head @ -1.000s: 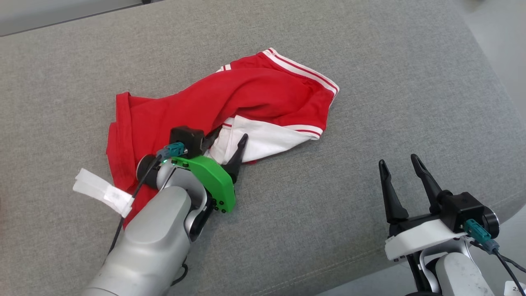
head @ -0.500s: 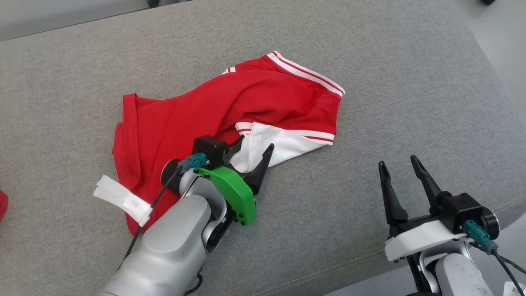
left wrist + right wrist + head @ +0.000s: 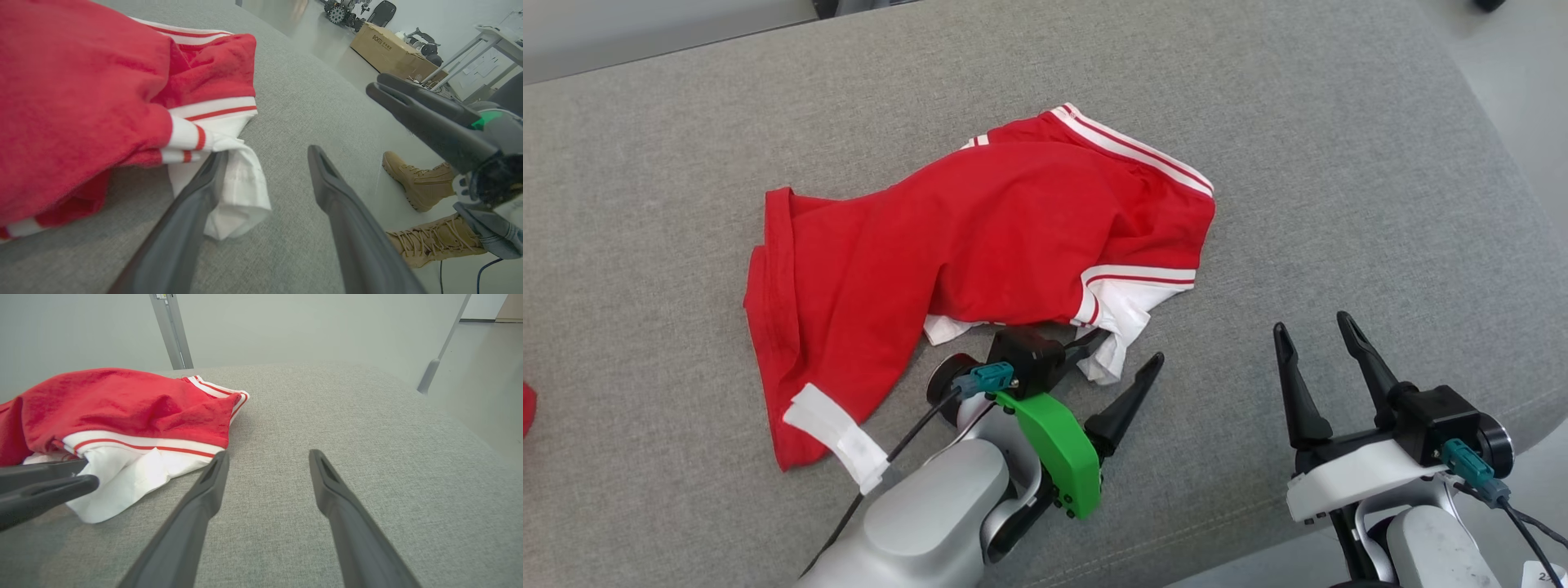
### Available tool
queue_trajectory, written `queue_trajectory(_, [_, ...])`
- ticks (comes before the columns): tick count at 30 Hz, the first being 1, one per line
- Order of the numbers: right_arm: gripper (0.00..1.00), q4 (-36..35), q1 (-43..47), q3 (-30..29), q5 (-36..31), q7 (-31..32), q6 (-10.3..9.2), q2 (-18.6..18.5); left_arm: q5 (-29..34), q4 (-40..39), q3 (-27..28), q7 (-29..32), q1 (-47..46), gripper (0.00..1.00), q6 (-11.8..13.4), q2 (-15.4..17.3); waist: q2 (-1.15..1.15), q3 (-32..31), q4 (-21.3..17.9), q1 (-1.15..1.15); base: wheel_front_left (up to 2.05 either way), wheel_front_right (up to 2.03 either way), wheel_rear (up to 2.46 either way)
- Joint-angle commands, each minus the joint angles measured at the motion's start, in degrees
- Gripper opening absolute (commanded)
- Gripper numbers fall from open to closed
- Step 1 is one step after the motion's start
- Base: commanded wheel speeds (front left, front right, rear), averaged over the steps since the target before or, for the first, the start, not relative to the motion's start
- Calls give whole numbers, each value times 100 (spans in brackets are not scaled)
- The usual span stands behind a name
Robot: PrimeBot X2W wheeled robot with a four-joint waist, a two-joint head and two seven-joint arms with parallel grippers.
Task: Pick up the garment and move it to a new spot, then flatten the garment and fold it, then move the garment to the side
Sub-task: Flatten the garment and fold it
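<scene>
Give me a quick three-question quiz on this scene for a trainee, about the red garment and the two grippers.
1. True or false: the right gripper is shut on the red garment.
2. Which part of the garment lies nearest the left gripper? A) the white section B) the plain red hem C) the far striped edge
3. Fill in the blank: both sets of jaws stand ____.

Key: 1 false; 2 A; 3 open.
</scene>
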Motion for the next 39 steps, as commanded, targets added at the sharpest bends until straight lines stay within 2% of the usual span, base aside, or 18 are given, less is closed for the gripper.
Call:
queue_trajectory(1, [100,-5,39,-4,1,-17,-6,-4,-100,-45,102,-60,55,100,1,59,0,9,-15,0,0,0,0])
queue_trajectory(8, [100,-15,57,-5,47,-17,-6,-4,-173,55,677,-151,-14,100,282,209,0,35,-34,0,0,0,0])
queue_trajectory(13, [100,-11,42,13,62,-17,-6,-4,-119,342,784,-133,-51,100,453,247,0,35,-33,0,0,0,0])
queue_trajectory(19, [100,-60,100,-73,-70,-17,-6,-4,-240,490,877,-97,130,100,504,359,0,-18,31,0,0,0,0])
queue_trajectory(30, [100,-242,111,-261,-292,-17,-6,-12,307,-711,1291,-166,862,100,933,843,0,-115,350,0,0,0,0])
queue_trajectory(35, [100,-227,76,-197,-303,-17,-6,-32,545,-1298,1277,-166,957,100,900,760,0,-127,384,0,0,0,0])
queue_trajectory(39, [100,-191,31,-109,-285,-17,-6,-32,605,-1328,1100,-19,818,100,825,621,0,-115,322,0,0,0,0])
